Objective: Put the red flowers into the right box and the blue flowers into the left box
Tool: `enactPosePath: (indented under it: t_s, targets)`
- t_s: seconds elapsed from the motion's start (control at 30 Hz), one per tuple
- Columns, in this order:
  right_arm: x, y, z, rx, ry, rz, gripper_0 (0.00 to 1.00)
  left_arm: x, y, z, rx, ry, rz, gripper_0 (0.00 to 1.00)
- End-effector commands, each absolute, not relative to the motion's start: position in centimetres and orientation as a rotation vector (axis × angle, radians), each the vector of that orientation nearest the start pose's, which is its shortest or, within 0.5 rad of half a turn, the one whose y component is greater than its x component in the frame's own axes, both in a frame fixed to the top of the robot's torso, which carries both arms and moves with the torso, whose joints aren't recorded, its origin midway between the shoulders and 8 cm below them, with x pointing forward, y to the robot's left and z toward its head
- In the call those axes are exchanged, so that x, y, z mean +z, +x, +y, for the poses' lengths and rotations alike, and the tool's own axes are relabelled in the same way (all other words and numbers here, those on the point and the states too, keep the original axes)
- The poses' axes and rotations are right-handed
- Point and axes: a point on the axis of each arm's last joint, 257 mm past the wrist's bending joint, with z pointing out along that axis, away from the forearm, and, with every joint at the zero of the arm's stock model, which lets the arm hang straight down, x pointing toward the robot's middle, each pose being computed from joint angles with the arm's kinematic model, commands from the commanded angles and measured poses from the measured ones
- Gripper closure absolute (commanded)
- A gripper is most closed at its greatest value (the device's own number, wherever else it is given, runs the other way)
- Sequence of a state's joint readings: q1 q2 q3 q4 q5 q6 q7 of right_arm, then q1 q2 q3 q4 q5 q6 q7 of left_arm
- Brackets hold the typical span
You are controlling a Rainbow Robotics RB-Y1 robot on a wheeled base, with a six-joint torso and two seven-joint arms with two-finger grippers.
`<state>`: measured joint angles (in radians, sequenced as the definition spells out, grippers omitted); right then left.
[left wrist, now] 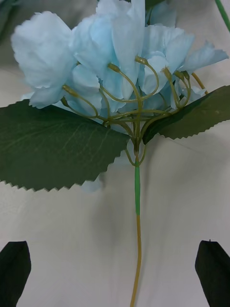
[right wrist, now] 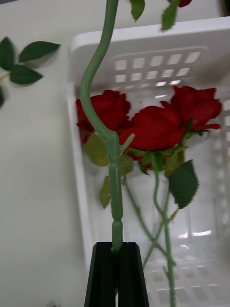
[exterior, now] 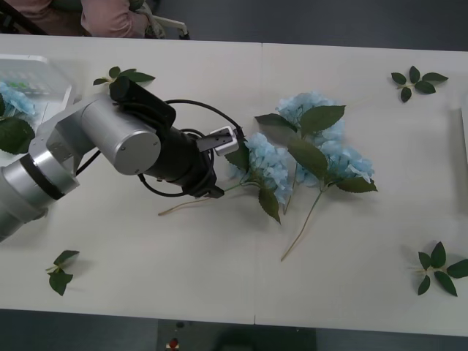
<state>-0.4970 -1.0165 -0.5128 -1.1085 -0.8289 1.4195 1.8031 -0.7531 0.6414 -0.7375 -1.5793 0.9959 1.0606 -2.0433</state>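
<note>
Several blue flowers (exterior: 314, 142) lie in a heap at the table's middle. My left gripper (exterior: 235, 155) hovers over the nearest cluster (left wrist: 115, 57), open, with its thin stem (left wrist: 138, 230) running between the black fingers (left wrist: 14, 268) untouched. The left box (exterior: 45, 73) at the far left holds a blue flower (exterior: 14, 99). My right gripper (right wrist: 116, 271) is shut on the green stem (right wrist: 98, 96) of a red flower, held just beside the near wall of the white right box (right wrist: 143, 43). Three red flowers (right wrist: 153, 124) lie inside that box.
Loose green leaf sprigs lie at the back left (exterior: 124, 74), back right (exterior: 417, 80), front right (exterior: 439, 269) and front left (exterior: 60, 272). One of them lies beside the right box. A person's sleeve (exterior: 110, 18) shows behind the table.
</note>
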Motion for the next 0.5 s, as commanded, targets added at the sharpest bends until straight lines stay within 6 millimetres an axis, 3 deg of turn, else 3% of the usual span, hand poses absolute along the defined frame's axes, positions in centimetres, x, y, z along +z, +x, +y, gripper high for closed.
enactPosePath:
  t_s: [0.03,0.23,0.5]
  targets:
    - [-7.3,46.3,-68.1,-0.202,0.449,2.331,1.0,-24.3,51.0,1.8,-0.126,1.583,1.919,0.0]
    - [-9.0,44.6,-72.4,-0.325,0.532,2.324,1.0,-26.3,51.4,-0.4,-0.102,1.64,1.935,0.0]
    - [-13.5,45.0,-73.3,-0.344,0.56,2.322,1.0,-28.2,51.2,-0.5,-0.092,1.668,1.968,0.0]
